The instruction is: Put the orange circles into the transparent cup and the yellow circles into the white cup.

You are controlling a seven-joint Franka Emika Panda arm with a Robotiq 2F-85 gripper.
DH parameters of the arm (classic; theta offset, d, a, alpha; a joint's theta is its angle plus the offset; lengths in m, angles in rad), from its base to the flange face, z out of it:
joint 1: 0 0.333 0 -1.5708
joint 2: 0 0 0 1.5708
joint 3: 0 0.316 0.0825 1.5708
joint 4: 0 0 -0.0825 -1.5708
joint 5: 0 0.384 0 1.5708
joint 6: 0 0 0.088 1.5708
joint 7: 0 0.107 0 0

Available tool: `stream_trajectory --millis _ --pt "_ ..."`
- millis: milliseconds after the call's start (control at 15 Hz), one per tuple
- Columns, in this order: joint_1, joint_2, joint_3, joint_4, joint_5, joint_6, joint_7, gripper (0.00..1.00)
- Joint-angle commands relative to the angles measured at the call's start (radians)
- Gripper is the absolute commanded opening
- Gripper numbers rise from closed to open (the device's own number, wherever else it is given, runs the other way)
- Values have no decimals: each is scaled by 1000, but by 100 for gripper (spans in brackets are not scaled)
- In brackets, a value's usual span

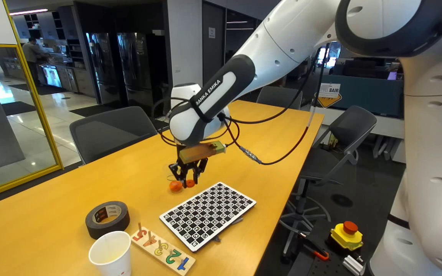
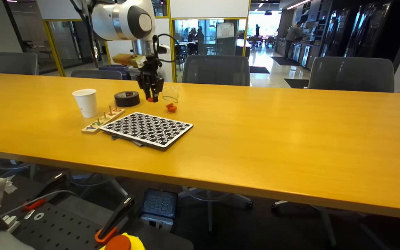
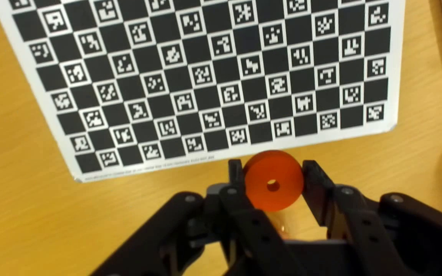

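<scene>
My gripper (image 3: 273, 179) is shut on an orange circle (image 3: 271, 170), a round disc with a hole through its middle, pinched at its edges and raised above the table. In an exterior view the transparent cup (image 2: 171, 93) stands beside the fingertips, with orange circles (image 2: 172, 109) at its bottom. Only a blurred bit of clear plastic shows below the held disc in the wrist view. The white cup (image 1: 109, 255) stands upright across the table from the gripper. Its inside looks yellowish low down, but I cannot make out any yellow circles there, and none show elsewhere.
A checkered marker board (image 1: 209, 214) lies flat close to the gripper. Between it and the white cup is a wooden number board (image 1: 163, 251) with upright pegs. A black tape roll (image 1: 108, 219) lies behind that. Chairs (image 2: 215, 69) line the table's (image 2: 290, 146) edge.
</scene>
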Motion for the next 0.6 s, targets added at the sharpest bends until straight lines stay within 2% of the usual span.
stream_trajectory --millis 0,533 --pt "-9 7 -10 151 -11 -118 -27 18" --pt "-29 96 -3 398 11 -262 -82 18"
